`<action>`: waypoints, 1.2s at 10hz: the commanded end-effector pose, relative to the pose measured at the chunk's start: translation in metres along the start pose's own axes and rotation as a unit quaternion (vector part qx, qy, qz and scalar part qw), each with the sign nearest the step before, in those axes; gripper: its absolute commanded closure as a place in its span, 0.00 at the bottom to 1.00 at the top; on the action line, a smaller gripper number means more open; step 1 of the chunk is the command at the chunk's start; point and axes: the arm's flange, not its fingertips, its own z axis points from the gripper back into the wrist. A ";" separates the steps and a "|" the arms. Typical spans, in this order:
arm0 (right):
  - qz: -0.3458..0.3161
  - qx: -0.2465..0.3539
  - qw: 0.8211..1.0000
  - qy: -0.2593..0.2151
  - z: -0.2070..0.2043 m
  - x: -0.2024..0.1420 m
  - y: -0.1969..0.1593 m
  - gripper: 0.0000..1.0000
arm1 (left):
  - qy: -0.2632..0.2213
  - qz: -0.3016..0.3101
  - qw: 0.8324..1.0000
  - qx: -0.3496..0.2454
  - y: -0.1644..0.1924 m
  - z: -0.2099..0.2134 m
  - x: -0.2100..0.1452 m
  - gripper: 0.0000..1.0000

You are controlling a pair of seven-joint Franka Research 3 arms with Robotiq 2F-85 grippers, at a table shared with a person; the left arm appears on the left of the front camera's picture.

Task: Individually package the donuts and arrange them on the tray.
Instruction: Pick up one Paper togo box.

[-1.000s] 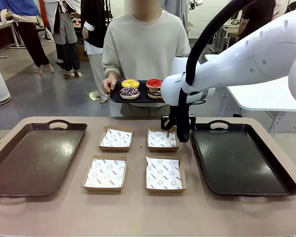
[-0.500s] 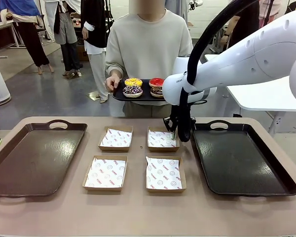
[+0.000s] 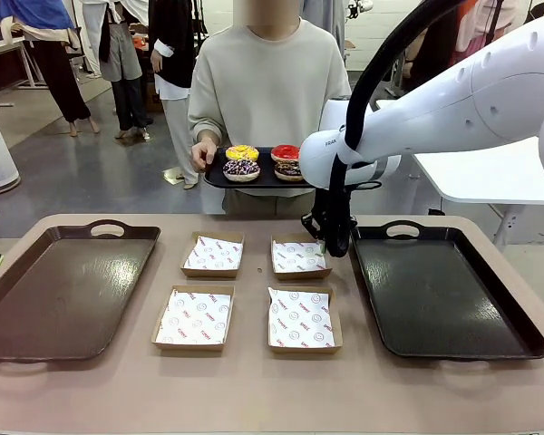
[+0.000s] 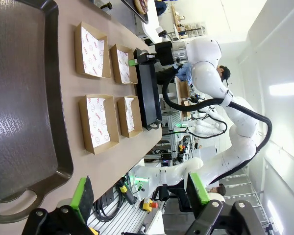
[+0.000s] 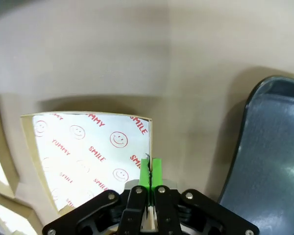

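Four donuts lie on a black plate that the person holds at the far side: yellow, red, chocolate with purple-white sprinkles and plain chocolate. My right gripper points down at the far-right paper-lined box. In the right wrist view that gripper is shut, its green pads pinching the right edge of this box. A dark tray lies just right of it. My left gripper hangs open above the left tray, holding nothing.
Three more paper-lined cardboard boxes sit in the table's middle between the left tray and the right one. The person stands close to the far edge. Clothed mannequins stand farther back on the left.
My right gripper's jaws have closed on the far-right box's edge and the wrist has risen slightly. The person's plate of donuts has shifted a little sideways.
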 end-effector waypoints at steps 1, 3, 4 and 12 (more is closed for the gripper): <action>-0.023 0.025 0.999 0.009 0.019 -0.025 -0.004 1.00 | -0.006 0.000 1.000 -0.005 -0.001 0.000 0.001 0.00; -0.028 0.034 0.999 0.007 0.056 -0.047 -0.003 1.00 | -0.006 0.000 1.000 -0.005 -0.001 0.000 0.001 0.00; -0.016 0.023 1.000 -0.010 0.082 -0.056 -0.003 1.00 | -0.006 0.000 1.000 -0.005 -0.001 0.000 0.001 0.00; -0.041 0.001 0.999 -0.003 0.201 -0.042 0.002 1.00 | -0.006 0.000 1.000 -0.005 -0.001 0.000 0.001 0.00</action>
